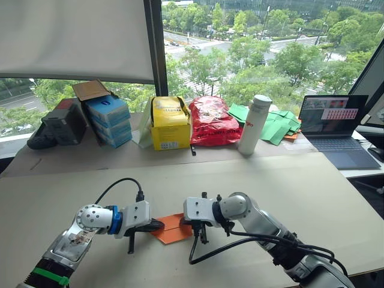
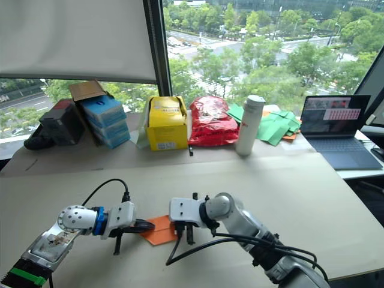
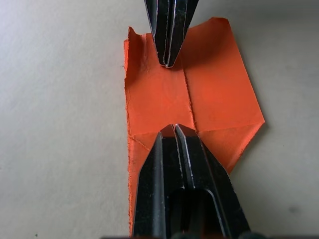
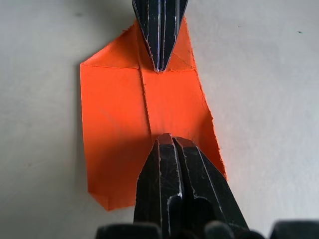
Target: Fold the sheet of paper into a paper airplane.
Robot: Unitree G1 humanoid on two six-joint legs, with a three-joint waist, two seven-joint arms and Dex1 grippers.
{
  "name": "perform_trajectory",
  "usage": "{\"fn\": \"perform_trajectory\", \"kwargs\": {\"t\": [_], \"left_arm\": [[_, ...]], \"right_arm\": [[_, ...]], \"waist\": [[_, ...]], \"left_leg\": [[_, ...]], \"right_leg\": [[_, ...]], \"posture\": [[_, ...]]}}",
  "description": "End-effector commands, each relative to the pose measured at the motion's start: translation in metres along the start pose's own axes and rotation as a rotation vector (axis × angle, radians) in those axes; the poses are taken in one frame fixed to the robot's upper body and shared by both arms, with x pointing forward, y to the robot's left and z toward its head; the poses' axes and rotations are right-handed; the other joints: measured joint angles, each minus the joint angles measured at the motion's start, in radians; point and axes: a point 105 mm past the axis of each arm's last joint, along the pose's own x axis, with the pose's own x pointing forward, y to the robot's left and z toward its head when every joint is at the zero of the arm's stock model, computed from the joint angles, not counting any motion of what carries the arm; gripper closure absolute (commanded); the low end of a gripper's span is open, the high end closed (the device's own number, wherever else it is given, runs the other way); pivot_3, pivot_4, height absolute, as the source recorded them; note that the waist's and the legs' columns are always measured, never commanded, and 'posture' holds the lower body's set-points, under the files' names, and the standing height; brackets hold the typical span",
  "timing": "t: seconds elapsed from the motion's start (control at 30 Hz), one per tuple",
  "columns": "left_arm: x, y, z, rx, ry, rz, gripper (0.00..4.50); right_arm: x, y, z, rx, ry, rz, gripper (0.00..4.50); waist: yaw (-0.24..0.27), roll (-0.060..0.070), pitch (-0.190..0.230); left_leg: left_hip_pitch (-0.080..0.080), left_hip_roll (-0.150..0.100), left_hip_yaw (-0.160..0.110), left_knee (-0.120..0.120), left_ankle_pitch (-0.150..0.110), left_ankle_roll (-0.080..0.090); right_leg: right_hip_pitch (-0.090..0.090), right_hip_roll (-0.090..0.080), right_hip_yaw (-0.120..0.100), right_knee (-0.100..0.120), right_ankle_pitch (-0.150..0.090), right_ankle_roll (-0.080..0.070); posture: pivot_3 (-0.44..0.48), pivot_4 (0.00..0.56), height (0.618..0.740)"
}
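The sheet of paper [image 1: 171, 231] is bright orange and lies flat on the table near its front edge. Two flaps are folded in so that they meet along a centre seam [image 3: 188, 94], and folded corners show at one end [image 4: 112, 57]. My left gripper [image 1: 159, 225] comes in from the left, shut, with its tips resting on the seam [image 3: 174, 128]. My right gripper [image 1: 183, 224] comes in from the right, also shut, and its tips [image 4: 169, 138] touch the same seam. The two grippers face each other with a short stretch of paper between them.
Along the back of the table [image 1: 312, 192] stand blue boxes [image 1: 109, 120], a yellow box [image 1: 170, 123], a red plastic bag [image 1: 211, 120], a white bottle [image 1: 254, 125], green paper pieces [image 1: 277, 125] and a laptop [image 1: 336, 129]. Arm cables hang near the paper.
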Motion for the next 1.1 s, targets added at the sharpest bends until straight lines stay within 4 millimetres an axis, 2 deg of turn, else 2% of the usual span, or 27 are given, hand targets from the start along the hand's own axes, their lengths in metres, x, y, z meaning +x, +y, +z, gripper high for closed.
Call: {"fn": "perform_trajectory", "kwargs": {"t": [0.03,0.3,0.4,0.53,0.6,0.7,0.8,0.93,1.1], "left_arm": [[0.002,-0.008,-0.015,-0.033,0.061,-0.029,4.50],[0.002,-0.005,-0.014,-0.021,0.065,-0.025,4.50],[0.003,-0.004,-0.014,-0.019,0.065,-0.024,4.50],[0.003,-0.003,-0.012,-0.015,0.063,-0.023,4.50],[0.002,-0.002,-0.012,-0.014,0.063,-0.022,4.50],[0.002,-0.001,-0.011,-0.012,0.061,-0.021,4.50],[0.002,0.000,-0.009,-0.009,0.058,-0.020,4.50],[0.003,0.000,-0.005,-0.007,0.048,-0.019,4.50],[0.003,-0.001,0.004,-0.007,0.027,-0.022,4.50]], "right_arm": [[-0.013,0.009,-0.049,0.099,0.180,0.012,4.49],[-0.028,0.005,-0.058,0.081,0.224,-0.024,4.49],[-0.029,-0.006,-0.045,0.087,0.162,-0.073,4.49],[-0.037,-0.021,-0.005,0.043,-0.020,-0.116,4.49],[-0.040,-0.026,0.012,0.041,-0.100,-0.134,4.49],[-0.038,-0.024,0.024,0.039,-0.145,-0.122,4.49],[-0.026,-0.021,0.026,0.031,-0.138,-0.105,4.49],[-0.008,-0.017,0.019,0.032,-0.093,-0.090,4.49],[0.009,-0.018,-0.003,0.071,0.016,-0.096,4.49]], "waist": [[0.002,0.000,0.000],[0.010,0.000,-0.001],[0.012,0.000,-0.001],[0.013,0.000,0.000],[0.013,0.000,0.000],[0.011,0.000,0.000],[0.007,0.000,0.000],[0.002,0.000,0.000],[-0.006,0.000,0.001]], "left_leg": [[0.000,0.000,0.000,0.000,0.000,0.000],[0.000,0.000,0.000,0.000,0.000,0.000],[0.000,0.000,0.000,0.000,0.000,0.000],[-0.001,0.000,0.000,0.000,0.000,0.000],[-0.003,0.000,0.001,0.000,0.000,0.000],[-0.003,0.000,0.000,-0.002,0.000,0.000],[-0.003,0.000,0.000,-0.005,0.000,-0.001],[-0.003,0.000,0.001,-0.005,0.000,-0.001],[-0.003,0.000,0.001,-0.005,0.001,-0.001]], "right_leg": [[0.000,0.000,0.000,0.000,0.000,0.000],[0.001,0.000,0.000,-0.001,0.000,0.000],[0.001,0.000,0.000,-0.001,0.000,0.000],[0.001,0.000,0.000,-0.001,0.000,0.000],[0.001,0.000,0.000,-0.001,0.000,0.000],[0.000,0.000,0.001,-0.001,0.000,0.000],[-0.001,0.000,0.002,-0.001,0.000,0.000],[-0.002,0.000,0.002,-0.001,0.000,0.000],[-0.002,0.000,0.001,-0.001,0.000,0.000]], "posture": [[0.000,0.150,0.740],[0.000,0.150,0.740],[0.000,0.150,0.740],[0.000,0.150,0.740],[0.000,0.150,0.740],[0.000,0.150,0.740],[0.000,0.150,0.740],[0.000,0.150,0.740],[0.000,0.150,0.740]]}}
